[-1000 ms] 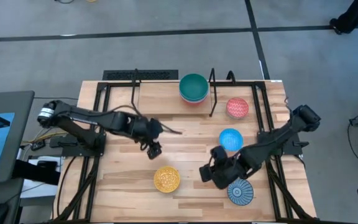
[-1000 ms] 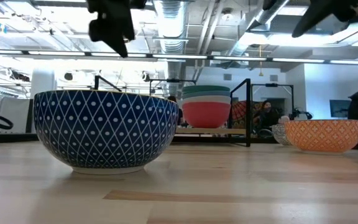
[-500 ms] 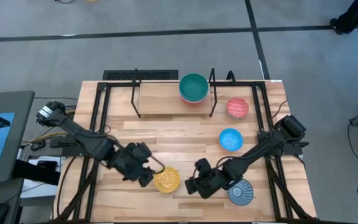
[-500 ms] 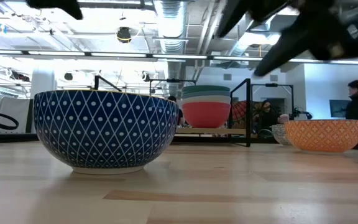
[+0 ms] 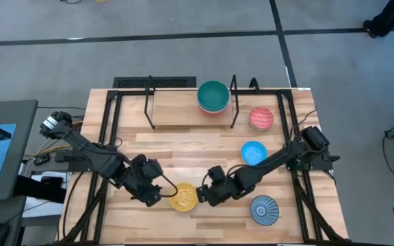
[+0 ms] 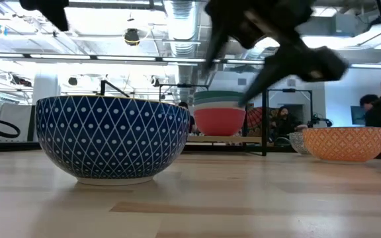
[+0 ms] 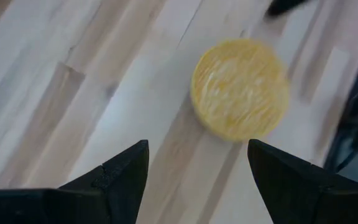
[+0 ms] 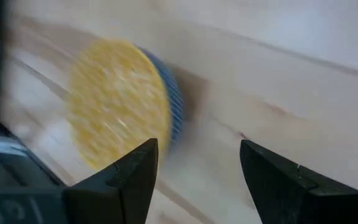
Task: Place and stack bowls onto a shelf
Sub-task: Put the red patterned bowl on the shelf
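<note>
**Both arms flank the yellow bowl**

From above we count four loose bowls on the counter (image 5: 183, 147): yellow bowl (image 5: 182, 197), striped bowl (image 5: 264, 210), light blue bowl (image 5: 254, 153), pink-red bowl (image 5: 261, 118). A teal-topped stack (image 5: 213, 97) sits on the shelf (image 5: 173, 108).

The low view best shows the stack's red-orange bottom bowl.

Each wrist view shows spread, empty fingers: left gripper (image 7: 197, 177), right gripper (image 8: 197, 177).

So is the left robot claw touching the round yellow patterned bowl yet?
Apart. The left wrist view shows bare wood between the open left gripper and the yellow patterned bowl, which lies ahead of its fingers.
</note>
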`<state>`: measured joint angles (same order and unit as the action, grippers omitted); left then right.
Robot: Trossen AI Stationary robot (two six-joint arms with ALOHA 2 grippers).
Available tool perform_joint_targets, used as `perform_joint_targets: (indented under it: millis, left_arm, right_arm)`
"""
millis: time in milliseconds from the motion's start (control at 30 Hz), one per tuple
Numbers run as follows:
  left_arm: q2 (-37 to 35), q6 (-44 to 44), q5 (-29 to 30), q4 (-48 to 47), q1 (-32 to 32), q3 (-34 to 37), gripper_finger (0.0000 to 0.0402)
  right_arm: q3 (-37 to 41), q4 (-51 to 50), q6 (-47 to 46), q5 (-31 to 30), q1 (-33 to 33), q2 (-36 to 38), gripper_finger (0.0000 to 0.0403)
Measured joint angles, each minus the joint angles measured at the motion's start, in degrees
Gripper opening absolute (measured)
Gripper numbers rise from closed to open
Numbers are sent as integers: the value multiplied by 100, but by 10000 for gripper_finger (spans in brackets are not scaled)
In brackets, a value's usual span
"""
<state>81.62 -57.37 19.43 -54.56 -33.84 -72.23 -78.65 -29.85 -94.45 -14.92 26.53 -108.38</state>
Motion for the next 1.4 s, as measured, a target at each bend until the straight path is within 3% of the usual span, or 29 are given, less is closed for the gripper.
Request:
perform_joint_targets:
  millis: [200,333,500,600,733,833,1067,1200,1300,1400]
  left_arm:
    - [0,931,-11,-540,-4,0,258]
    - [2,1891,-251,-484,316,0,258]
    - [-1,2875,-454,-279,806,94,258]
    - [-127,3367,-807,286,1116,533,258]
    - [-293,3513,-1606,1194,1607,1324,258]
    - [-302,3515,-1844,1448,1944,1614,258]
    - [-278,3459,-1895,1954,2489,1738,258]
    - [-278,3264,-1931,2470,2646,1738,258]
    - [-278,2935,-1931,2707,2730,1738,258]
    - [-275,2602,-1737,2834,2738,1738,258]
  right_arm:
    - [-643,-2039,-4,808,6,2,255]
    - [-961,-2734,-80,1005,5,5,255]
    - [-1024,-3032,-495,1026,40,5,255]
    - [-1024,-3143,-727,1059,140,5,255]
    - [-1024,-3163,-894,1109,322,9,255]
    - [-1022,-3188,-795,1126,386,89,255]
    - [-1023,-4145,734,1221,-303,166,255]
    - [-1002,-4869,1977,852,-1036,500,255]
    - [-916,-4634,3009,503,-1669,919,255]
    - [-509,-3590,4037,730,-2285,1452,255]
